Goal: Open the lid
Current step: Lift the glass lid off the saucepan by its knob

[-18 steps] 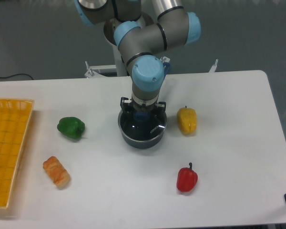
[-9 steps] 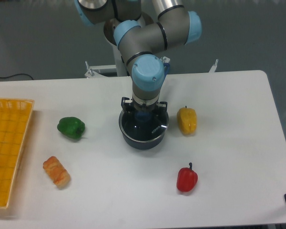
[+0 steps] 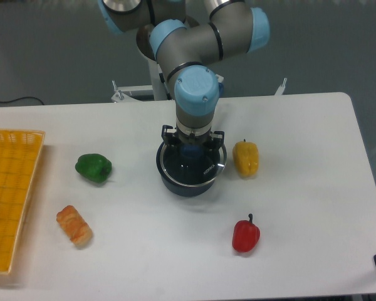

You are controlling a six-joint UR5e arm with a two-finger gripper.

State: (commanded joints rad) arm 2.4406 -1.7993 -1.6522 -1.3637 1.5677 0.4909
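So only the one fixed camera to go on, looking down at the white desk (image 3: 288, 207); the lid (image 3: 192, 168) sits over the dark blue saucepan (image 3: 189, 186) near the middle of the desk, directly under the arm's wrist, and looks tipped slightly off the pan's rim, though it's hard to be sure from this angle; the gripper (image 3: 192, 150) comes straight down onto the lid's blue knob, its jaws standing narrow on either side of that knob, and they look clenched on it; the knob itself shows plainly between the black fingers; around the pan: a green pepper (image 3: 93, 168) off to the left, a yellow pepper (image 3: 245, 158) just beside the pan on the right, a red pepper (image 3: 245, 234) nearer the front edge, a bread roll (image 3: 74, 225) front-left, and an orange basket (image 3: 9, 194) at the far left edge
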